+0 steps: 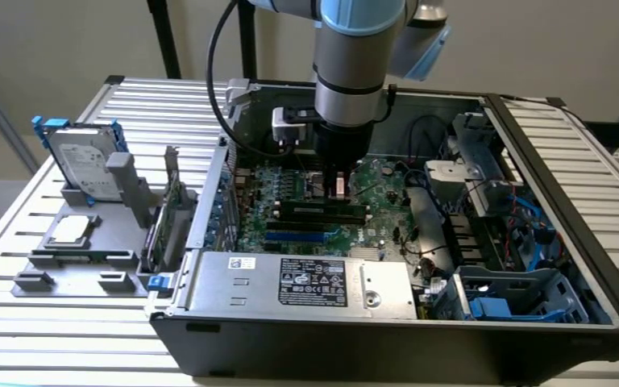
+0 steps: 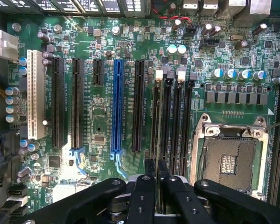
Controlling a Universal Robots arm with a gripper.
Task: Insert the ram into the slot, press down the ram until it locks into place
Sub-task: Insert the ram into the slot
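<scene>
Just behind the grey power supply [image 1: 288,282] and the blue slot [image 1: 304,236], the ram [image 1: 321,211] stands along its black slot [image 2: 157,93], with open board on either side. The gripper [image 1: 337,192] is pinched on the ram's top edge at mid-length. The arm [image 1: 358,72] drops straight down between the case wall [image 1: 220,173] and the drive cage [image 1: 471,153].

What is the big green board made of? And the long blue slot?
The green board looks like rigid circuit-board laminate under a glossy green coating, dotted with bright metal solder. The blue slot is probably moulded plastic: even colour, slight sheen.
</scene>
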